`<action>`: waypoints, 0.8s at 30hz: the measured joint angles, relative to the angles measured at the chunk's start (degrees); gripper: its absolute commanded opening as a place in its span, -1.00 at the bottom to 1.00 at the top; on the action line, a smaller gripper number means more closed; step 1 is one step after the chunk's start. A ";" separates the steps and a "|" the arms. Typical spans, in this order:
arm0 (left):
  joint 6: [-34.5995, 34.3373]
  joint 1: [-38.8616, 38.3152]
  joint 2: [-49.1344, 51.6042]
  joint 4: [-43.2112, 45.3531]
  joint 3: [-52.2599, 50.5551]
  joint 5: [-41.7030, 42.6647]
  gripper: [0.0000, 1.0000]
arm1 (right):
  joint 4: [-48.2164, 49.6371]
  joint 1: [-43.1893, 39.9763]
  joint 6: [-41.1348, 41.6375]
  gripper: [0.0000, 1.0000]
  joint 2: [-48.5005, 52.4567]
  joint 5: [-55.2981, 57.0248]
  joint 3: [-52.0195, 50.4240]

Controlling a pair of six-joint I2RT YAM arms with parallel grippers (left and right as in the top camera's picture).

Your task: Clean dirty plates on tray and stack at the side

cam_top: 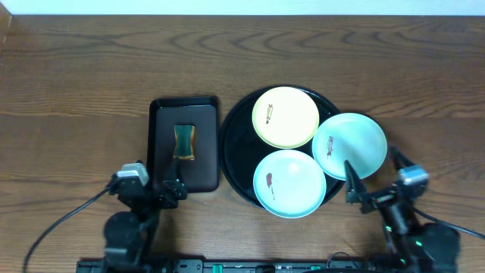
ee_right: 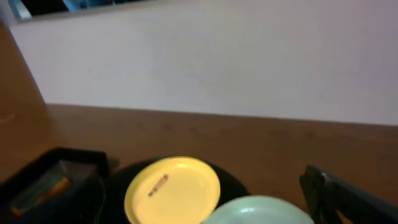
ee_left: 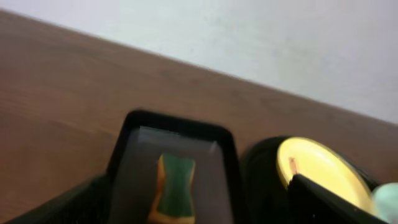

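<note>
Three smeared plates sit on the round tray, with both claws released and empty.

On your tabletop [cam_top: 76, 68], the round black tray [cam_top: 235, 148] is mostly hidden by its load. The rectangular tray [cam_top: 163, 121] sits just beside it on the left. The yellow plate [cam_top: 286, 116] lies at the back, the front mint plate [cam_top: 290, 183] is nearest you, and the right mint plate [cam_top: 350, 145] overhangs the rim. A green sponge [cam_top: 184, 142] rests in the rectangular tray. Your left claw [cam_top: 150, 186] gapes by that tray's near edge. Your right claw [cam_top: 375, 176] is spread wide above the overhanging plate's edge, and it does not touch. Both wrist views are blurred, and they cut the plates off at the bottom.
</note>
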 measured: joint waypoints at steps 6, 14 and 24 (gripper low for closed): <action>0.00 0.00 16.98 -18.58 26.01 0.02 0.82 | -20.26 0.00 -2.16 0.99 20.44 0.90 25.86; 0.46 0.04 56.41 -57.16 66.01 0.39 0.96 | -53.27 0.00 -7.74 0.99 58.47 1.25 61.66; 0.66 0.04 84.63 -62.66 76.96 0.90 0.86 | -54.23 0.20 -3.91 0.38 84.85 -4.59 69.66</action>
